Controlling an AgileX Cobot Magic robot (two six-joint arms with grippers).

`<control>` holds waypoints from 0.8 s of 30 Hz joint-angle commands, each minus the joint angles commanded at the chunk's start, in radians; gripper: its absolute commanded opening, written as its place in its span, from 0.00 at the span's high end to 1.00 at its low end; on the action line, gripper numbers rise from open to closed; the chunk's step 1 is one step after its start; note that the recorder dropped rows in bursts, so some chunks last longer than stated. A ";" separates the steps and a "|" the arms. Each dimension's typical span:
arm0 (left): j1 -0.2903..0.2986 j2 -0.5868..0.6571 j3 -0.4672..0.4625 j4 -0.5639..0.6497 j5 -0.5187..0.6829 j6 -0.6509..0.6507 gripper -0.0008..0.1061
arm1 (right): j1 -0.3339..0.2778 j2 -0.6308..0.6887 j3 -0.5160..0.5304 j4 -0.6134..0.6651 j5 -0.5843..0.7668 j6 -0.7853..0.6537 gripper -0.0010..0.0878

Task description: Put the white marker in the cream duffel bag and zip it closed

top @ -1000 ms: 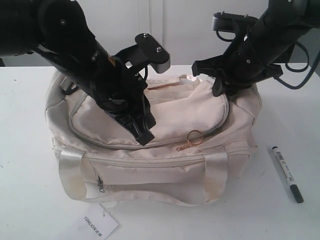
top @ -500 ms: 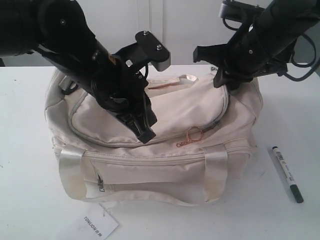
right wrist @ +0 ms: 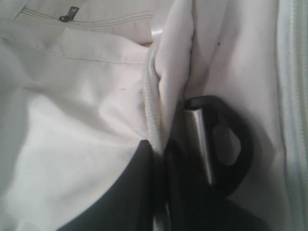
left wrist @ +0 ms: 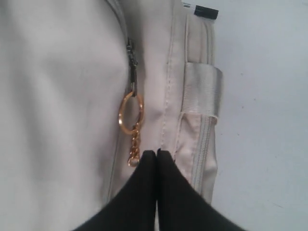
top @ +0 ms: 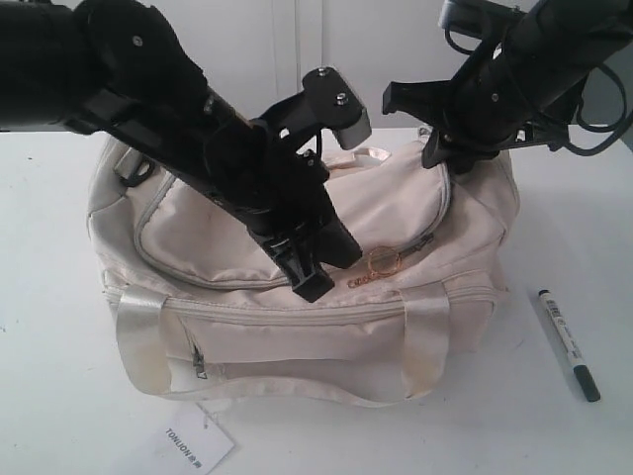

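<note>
Nearest, a white tag (top: pixel 198 445) flat on the worktop (top: pixel 59 416), just in front of the bag (top: pixel 297 341). Off to the right, the marker (top: pixel 569 344): lies on the bare worktop beside the bag, apart from it, dark cap toward the front. Not inside the bag.

Next, the bag itself: cream, soft and slumped, with a shiny handle (top: pixel 134 341) looped down over the front face and a straight zip running between the handle's two ends.

Higher up, on the top panel, the gold ring pull (left wrist: pixel 131 113) with its short chain, resting on the fabric at the curved zip. Cannot tell how far that zip is shut. Left jaws pressed together with nothing between them, tip down on the top panel just beside the chain's loose end, not gripping ring or chain.

Farthest back, at the bag's right end, right jaws pinching the bag by its zip edge, a fold of cream fabric bunched above the grip. Just beside them, a black ring (right wrist: pixel 226 144) on the bag's end.
</note>
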 joint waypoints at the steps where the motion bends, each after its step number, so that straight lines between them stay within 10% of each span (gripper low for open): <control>1: 0.000 0.006 0.000 -0.002 -0.003 0.002 0.99 | 0.000 0.000 0.000 0.000 0.000 0.000 0.99; 12: 0.000 0.045 0.000 0.000 -0.100 0.027 0.99 | 0.000 0.000 0.000 0.000 0.000 0.000 0.99; 24: 0.000 0.057 0.000 -0.002 -0.090 0.087 0.56 | 0.000 0.000 0.000 -0.002 0.000 0.000 0.99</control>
